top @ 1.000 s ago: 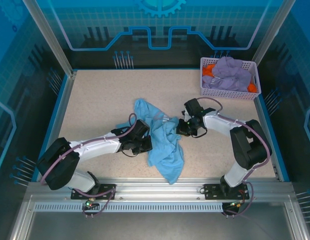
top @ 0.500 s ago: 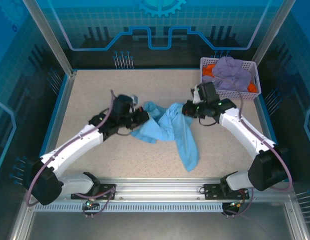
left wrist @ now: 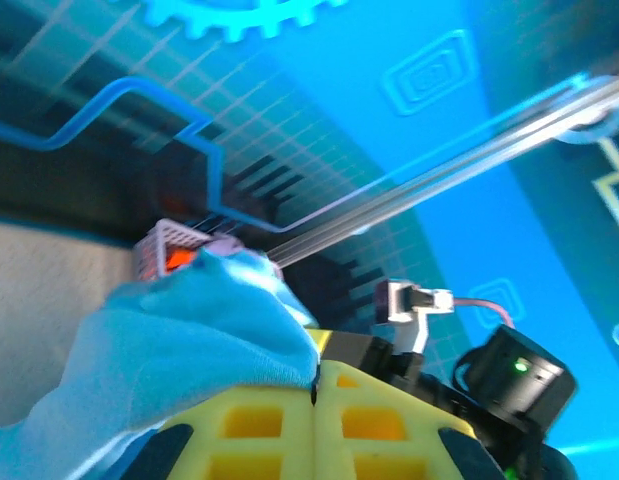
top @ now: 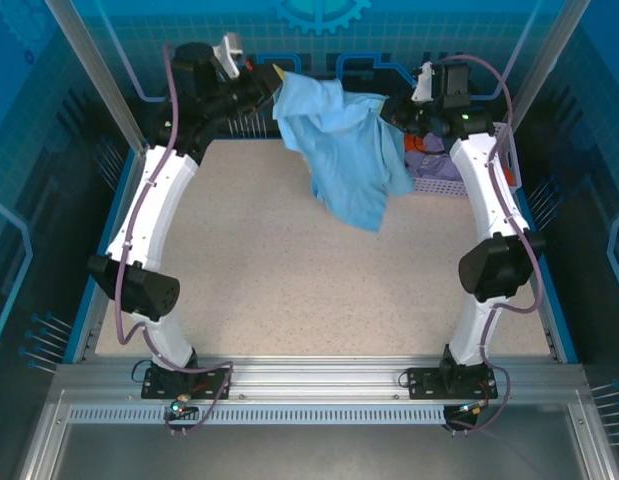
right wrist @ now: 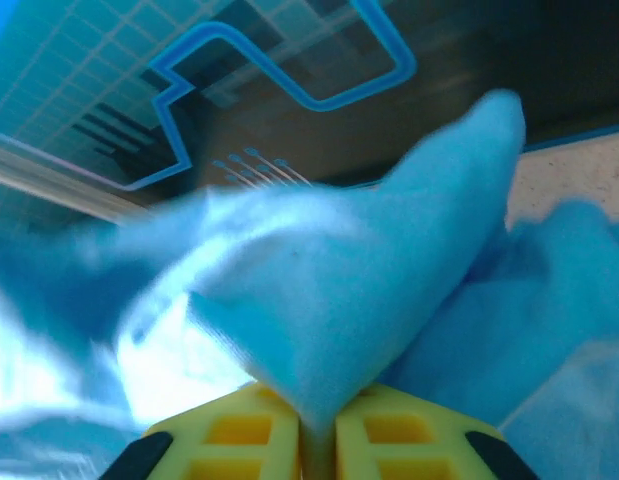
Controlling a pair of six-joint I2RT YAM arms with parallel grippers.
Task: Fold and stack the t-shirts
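A light sky-blue t-shirt (top: 344,150) hangs in the air over the far side of the table, stretched between my two raised grippers. My left gripper (top: 272,80) is shut on its upper left edge. In the left wrist view the yellow fingers (left wrist: 259,425) meet, with blue cloth (left wrist: 179,340) pinched at the seam (left wrist: 315,375). At the shirt's upper right, my right gripper (top: 394,108) is shut on the cloth. In the right wrist view a fold of the shirt (right wrist: 369,290) runs down between its yellow pads (right wrist: 316,435). The shirt's lower end dangles above the tabletop.
At the back right stands a lavender mesh basket (top: 436,186), partly hidden by the hanging shirt and my right arm. It holds a lavender-purple shirt (top: 441,165) and a bit of orange cloth (top: 417,145). The basket (left wrist: 161,240) is also in the left wrist view. Blue enclosure walls surround the beige table (top: 289,270).
Both arms have swung up and toward the back, lifting the blue shirt off the table. It was bunched near the middle; now it hangs spread between the grippers.
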